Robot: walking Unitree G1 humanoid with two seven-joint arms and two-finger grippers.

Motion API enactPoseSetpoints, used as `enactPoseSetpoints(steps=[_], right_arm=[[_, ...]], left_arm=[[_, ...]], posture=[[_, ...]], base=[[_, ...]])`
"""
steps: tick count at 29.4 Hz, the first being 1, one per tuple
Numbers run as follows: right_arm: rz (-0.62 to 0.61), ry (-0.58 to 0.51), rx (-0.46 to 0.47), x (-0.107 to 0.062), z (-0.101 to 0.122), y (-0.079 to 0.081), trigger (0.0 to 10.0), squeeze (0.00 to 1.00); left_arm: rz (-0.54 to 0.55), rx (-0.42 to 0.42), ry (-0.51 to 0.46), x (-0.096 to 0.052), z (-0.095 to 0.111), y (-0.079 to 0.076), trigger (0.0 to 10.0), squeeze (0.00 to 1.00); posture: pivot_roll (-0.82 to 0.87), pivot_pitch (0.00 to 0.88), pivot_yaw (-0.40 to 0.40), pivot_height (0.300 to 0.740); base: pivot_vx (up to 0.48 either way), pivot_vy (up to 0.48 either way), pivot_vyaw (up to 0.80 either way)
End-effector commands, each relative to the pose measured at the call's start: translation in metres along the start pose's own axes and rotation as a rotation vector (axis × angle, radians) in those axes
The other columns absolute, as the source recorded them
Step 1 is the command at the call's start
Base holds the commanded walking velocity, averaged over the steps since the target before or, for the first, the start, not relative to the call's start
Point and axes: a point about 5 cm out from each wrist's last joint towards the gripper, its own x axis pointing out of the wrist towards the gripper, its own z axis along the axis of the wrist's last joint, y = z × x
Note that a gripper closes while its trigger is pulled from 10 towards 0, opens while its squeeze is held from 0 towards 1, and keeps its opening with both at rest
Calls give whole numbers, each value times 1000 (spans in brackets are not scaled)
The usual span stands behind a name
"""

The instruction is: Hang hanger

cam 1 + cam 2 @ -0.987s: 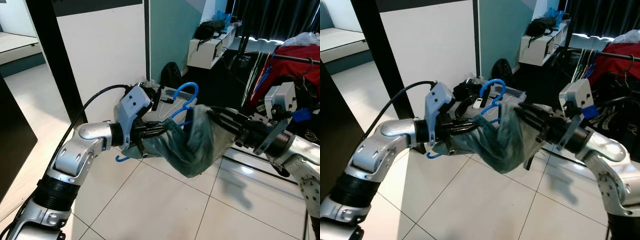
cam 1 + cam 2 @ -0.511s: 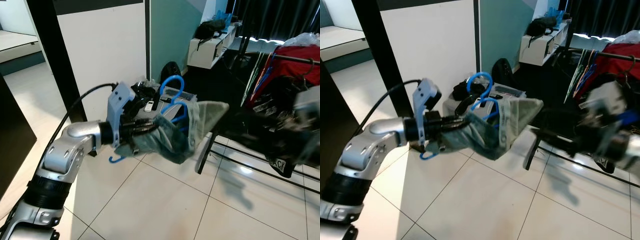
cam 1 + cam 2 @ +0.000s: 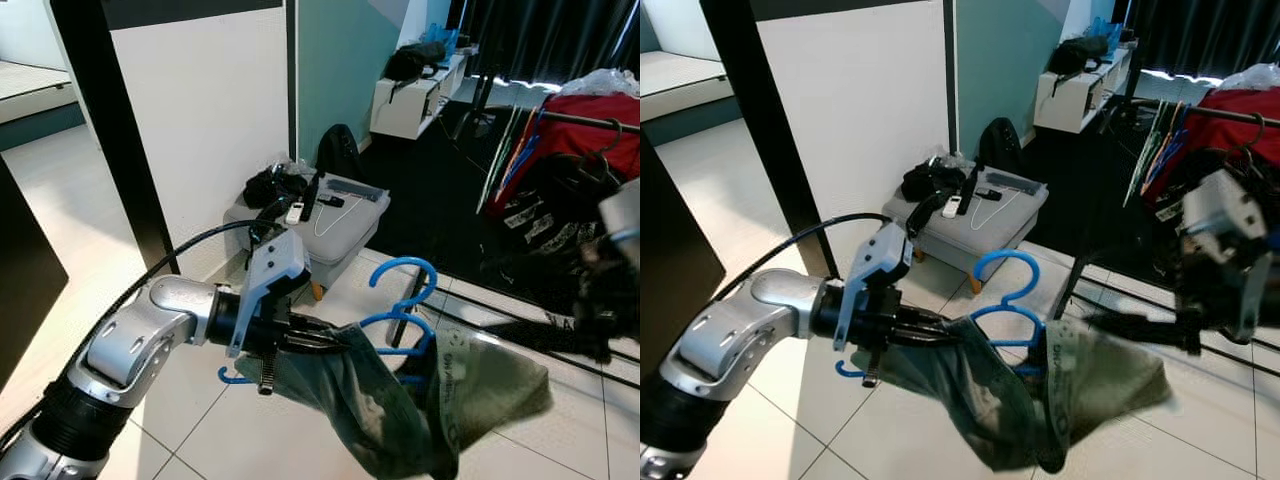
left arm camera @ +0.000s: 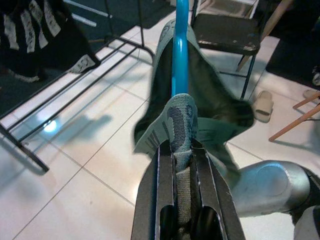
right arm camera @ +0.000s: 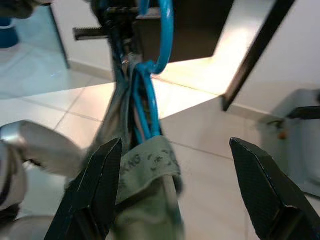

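In the left eye view, the left gripper [image 3: 305,340] is closed on the grey-green garment [image 3: 400,400] that drapes over the blue hanger [image 3: 400,310]. The hanger's hook curves up just above the garment, which sags toward the tiled floor [image 3: 200,430]. Beyond the hanger, a low grey ottoman [image 3: 335,225] stands against the white wall panel [image 3: 210,110], with dark small items on top. Away from the hanger on the robot's right, a clothes rack [image 3: 585,120] holds red and dark clothes.

In the right eye view, the right gripper [image 3: 1140,325] is blurred, just beside the garment's far edge, in front of the rack.

In the left wrist view, the left gripper's two fingers [image 4: 155,200] pinch a fold of the garment, and the hanger's blue bar runs straight out from them.

In the right wrist view, the right gripper [image 5: 172,165] stands wide open, its fingers either side of the garment without closing on it, with the hanger behind.
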Motion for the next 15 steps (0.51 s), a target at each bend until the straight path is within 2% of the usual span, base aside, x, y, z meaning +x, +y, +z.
enactPoseSetpoints(steps=[1, 9, 13, 14, 15], right_arm=[[84, -2, 16, 10, -1, 4, 10000, 0], [198, 10, 35, 23, -5, 7, 10000, 0], [191, 18, 6, 33, -9, 5, 10000, 0], [199, -5, -1, 39, -8, 5, 8471, 0], [199, -5, -1, 39, -8, 5, 8471, 0]], left_arm=[[-39, 25, -23, 6, 10, -4, 10000, 0], [-70, 22, -58, 12, 16, -10, 9804, 0], [-79, 23, -64, 13, 17, -11, 9725, 0], [-84, 25, -66, 14, 18, -12, 9686, 0], [-84, 25, -66, 14, 18, -12, 9686, 0]], posture=[[-80, 0, -31, 740], [-81, 0, -34, 740], [-82, 0, -33, 740], [-79, 0, -33, 740], [-79, 0, -33, 740]], base=[[0, 0, 0], [0, 0, 0], [0, 0, 0], [0, 0, 0], [0, 0, 0]])
